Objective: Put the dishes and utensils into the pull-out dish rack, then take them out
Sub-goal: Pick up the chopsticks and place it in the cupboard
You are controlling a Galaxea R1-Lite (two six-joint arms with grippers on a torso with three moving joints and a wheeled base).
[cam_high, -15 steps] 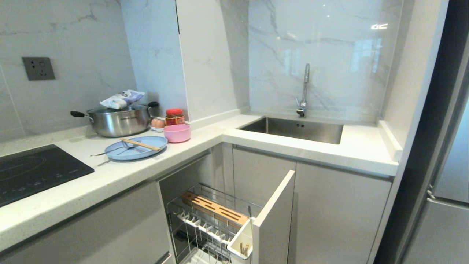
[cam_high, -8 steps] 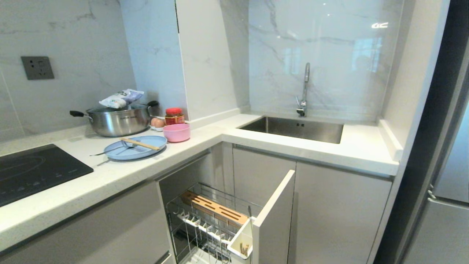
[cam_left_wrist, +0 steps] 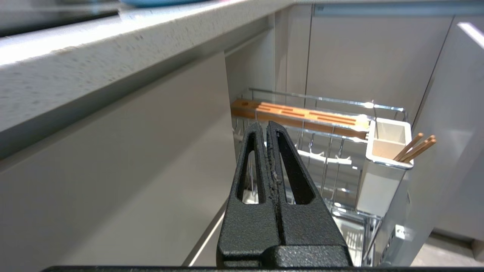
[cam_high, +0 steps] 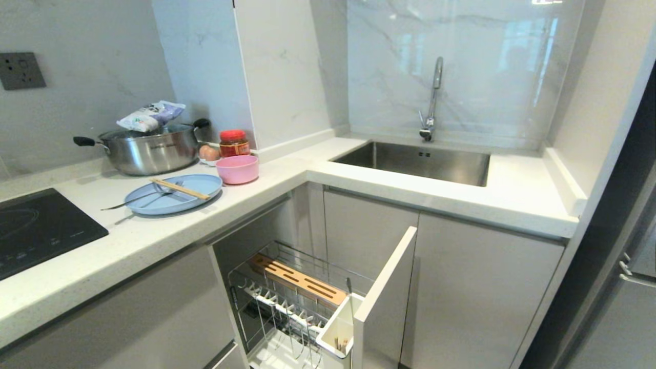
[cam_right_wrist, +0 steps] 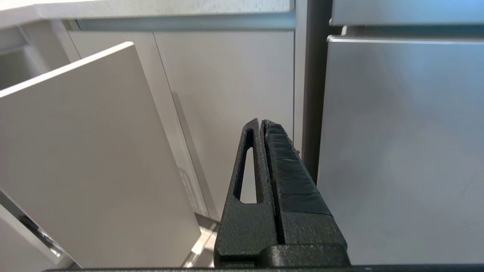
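left hand (cam_left_wrist: 266, 126) pressed closed, empty, right hand (cam_right_wrist: 261, 122) likewise — both held low, level

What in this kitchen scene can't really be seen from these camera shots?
- Pot contents: head view, a bag rests on top.
- Dish rack floor: head view, cut off by the picture's bottom edge.
- Blue plate: left wrist view, only a sliver above the counter edge.
- Both arms: absent from head view.

White marble-veined wall panels (cam_high: 287, 66) back an L-shaped speckled countertop (cam_high: 154, 230). Grey cabinet doors (cam_high: 476, 292) stand below; daylight glares off the glossy splashback (cam_high: 461, 61).
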